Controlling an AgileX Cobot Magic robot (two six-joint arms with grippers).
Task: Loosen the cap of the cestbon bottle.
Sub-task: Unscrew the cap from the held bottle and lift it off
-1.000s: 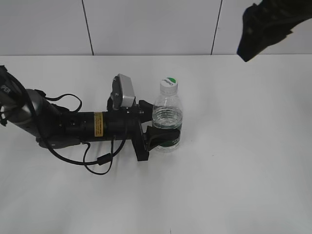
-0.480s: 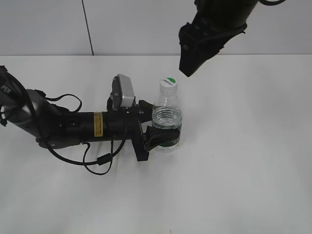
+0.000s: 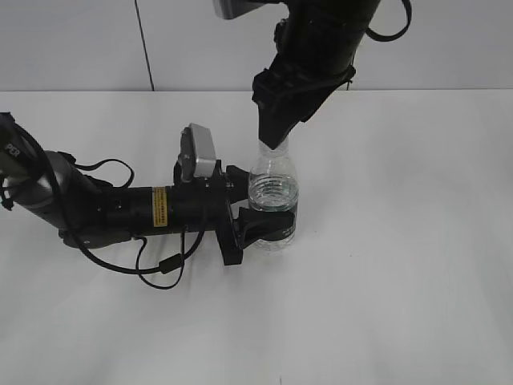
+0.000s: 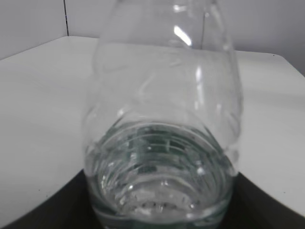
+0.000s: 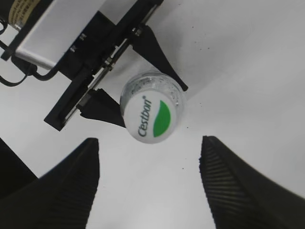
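Black left arm lies low across the white table [image 3: 417, 265], reaching rightward; left gripper [image 3: 255, 210] is clamped on the lower body of the cestbon bottle [image 3: 273, 200], one finger behind, one in front at the green label band. Bottle stands upright, approx mid-table, part filled w/ water. Left wrist view: clear ribbed bottle fills the frame right in front of the cam, dark finger edges at the bottom corners. Right gripper [image 3: 274, 138] hangs from above, tips directly over the bottle top, hiding the cap in the exterior view. Right wrist view: cap [image 5: 151, 118], white w/ green leaf mark and "Cestbon" lettering, sits on the neck between and below the two ribbed black fingers [image 5: 228, 186]; right jaws are spread apart, not touching the cap, gap on both sides.
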